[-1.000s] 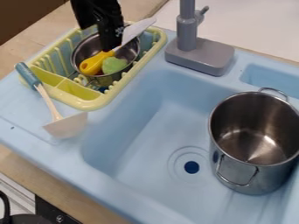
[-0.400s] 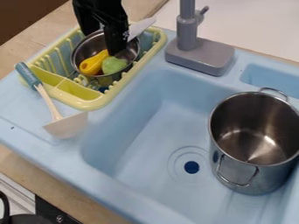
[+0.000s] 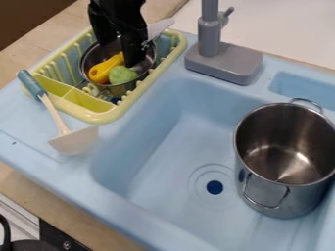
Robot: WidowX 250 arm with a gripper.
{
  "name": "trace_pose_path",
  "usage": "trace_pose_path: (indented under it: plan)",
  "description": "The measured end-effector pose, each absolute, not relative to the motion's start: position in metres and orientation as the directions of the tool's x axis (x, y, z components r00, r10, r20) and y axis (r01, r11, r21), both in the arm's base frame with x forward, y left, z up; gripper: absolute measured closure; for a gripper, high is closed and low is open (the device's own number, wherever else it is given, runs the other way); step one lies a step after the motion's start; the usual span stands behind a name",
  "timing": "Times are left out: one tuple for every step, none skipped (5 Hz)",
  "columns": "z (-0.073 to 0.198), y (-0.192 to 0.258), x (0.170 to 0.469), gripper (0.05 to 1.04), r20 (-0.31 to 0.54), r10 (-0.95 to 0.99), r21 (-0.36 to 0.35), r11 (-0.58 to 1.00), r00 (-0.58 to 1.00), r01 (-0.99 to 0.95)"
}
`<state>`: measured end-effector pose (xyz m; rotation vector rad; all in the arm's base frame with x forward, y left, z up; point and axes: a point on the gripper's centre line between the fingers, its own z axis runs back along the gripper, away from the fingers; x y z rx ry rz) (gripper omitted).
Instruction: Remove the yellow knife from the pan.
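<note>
Though in pan (image 3: pixel 116 89), knife blade (image 3: pixel 158 28) past rim

Bright diffuse light, glare inside metal pot (image 3: pixel 282 159), soft shadows in blue sink (image 3: pixel 173 152)

You have the gripper (image 3: pixel 120 55) lower over the pan (image 3: pixel 116 90) now, its fingers deeper inside, and one covers the lower blade of the yellow knife (image 3: pixel 99 73) that you could see at first. The green object (image 3: pixel 122 75) sits slightly further left than before.
</note>
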<state>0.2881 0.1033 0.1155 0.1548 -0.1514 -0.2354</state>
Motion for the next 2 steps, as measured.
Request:
trace_pose_path:
  plan:
    - [0.1114,0.1033,0.2899,0.089,0.126,-0.242,0.166,0.961,0.962,0.220]
    - [0.1076,0.1036,0.2916,0.140,0.123,-0.236,0.161,0.963,0.964,0.215]
